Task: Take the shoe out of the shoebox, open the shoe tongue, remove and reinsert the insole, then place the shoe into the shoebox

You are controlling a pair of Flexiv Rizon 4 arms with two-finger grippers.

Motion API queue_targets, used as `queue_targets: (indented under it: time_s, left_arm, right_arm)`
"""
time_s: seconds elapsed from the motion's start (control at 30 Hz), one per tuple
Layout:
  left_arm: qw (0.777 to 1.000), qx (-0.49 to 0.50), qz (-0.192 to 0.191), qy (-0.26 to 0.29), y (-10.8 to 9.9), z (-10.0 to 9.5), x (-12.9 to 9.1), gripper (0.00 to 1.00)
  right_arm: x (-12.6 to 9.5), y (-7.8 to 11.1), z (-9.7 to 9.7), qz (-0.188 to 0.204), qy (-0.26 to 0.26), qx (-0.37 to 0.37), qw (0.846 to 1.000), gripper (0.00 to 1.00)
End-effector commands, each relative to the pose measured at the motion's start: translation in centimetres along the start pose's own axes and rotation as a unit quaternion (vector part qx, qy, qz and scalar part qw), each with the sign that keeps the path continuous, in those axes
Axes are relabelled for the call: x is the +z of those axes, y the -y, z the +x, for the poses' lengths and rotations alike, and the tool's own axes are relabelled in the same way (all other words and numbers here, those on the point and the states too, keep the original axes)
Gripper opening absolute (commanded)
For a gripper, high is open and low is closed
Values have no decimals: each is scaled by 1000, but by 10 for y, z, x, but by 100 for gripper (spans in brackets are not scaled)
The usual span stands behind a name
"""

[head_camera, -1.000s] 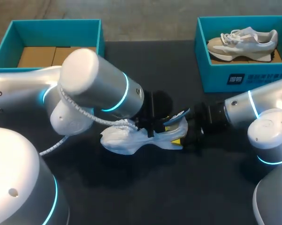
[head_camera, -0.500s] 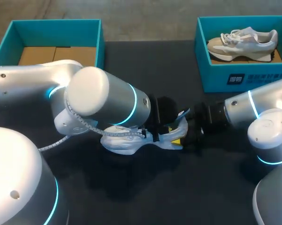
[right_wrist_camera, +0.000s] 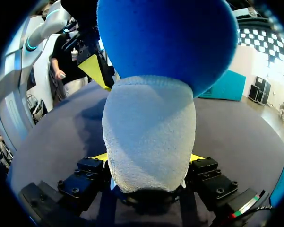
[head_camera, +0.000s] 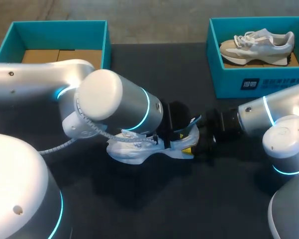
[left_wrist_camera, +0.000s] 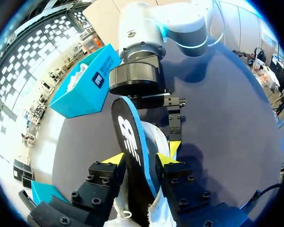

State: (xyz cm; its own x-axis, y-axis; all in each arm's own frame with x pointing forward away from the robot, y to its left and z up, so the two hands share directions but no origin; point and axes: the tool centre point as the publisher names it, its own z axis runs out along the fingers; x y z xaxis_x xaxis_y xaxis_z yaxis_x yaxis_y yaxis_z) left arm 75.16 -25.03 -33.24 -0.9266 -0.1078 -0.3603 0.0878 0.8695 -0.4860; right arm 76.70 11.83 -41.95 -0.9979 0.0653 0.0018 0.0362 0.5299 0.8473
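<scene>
Left wrist view: left end effector (left_wrist_camera: 142, 160) pinched shut on the upright insole (left_wrist_camera: 131, 137), partly out of the shoe (head_camera: 132, 149) | right end effector (right_wrist_camera: 149, 160) clamped on the heel, hasn't budged | left arm slid right over the last second, so I'd say the insole pull is underway | shoe sits mid-counter (head_camera: 154, 199), shoebox (head_camera: 59, 23) far back-left.

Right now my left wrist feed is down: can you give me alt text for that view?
The left gripper is shut on a black, blue-edged insole standing up out of the white shoe on the dark table. Ahead, the right arm's fingers grip the shoe's far end, with a teal shoebox beyond.
</scene>
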Motion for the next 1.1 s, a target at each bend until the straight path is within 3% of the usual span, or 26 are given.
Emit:
queue_targets:
  time_s: [0.03,0.17,0.23,0.3,0.37,0.73,1.1]
  left_arm:
    - [1000,1,2,-6,1,-2,10,42]
    - [1000,3,-1,-9,2,-4,13,39]
    - [1000,4,-1,-10,2,-4,14,27]
    - [1000,3,-1,-12,2,-4,14,8]
    - [1000,1,-1,-13,1,-5,15,0]
    - [1000,5,19,-16,5,-4,-8,0]
    - [992,-8,84,-93,26,-18,-24,0]
  right_arm:
    - [2,2,-2,3,0,1,1000,0]
    - [2,2,-2,3,0,1,1000,0]
    - [2,2,-2,3,0,1,1000,0]
    - [2,2,-2,3,0,1,1000,0]
    - [2,2,-2,3,0,1,1000,0]
    - [2,2,-2,3,0,1,1000,0]
    - [2,2,-2,3,0,1,1000,0]
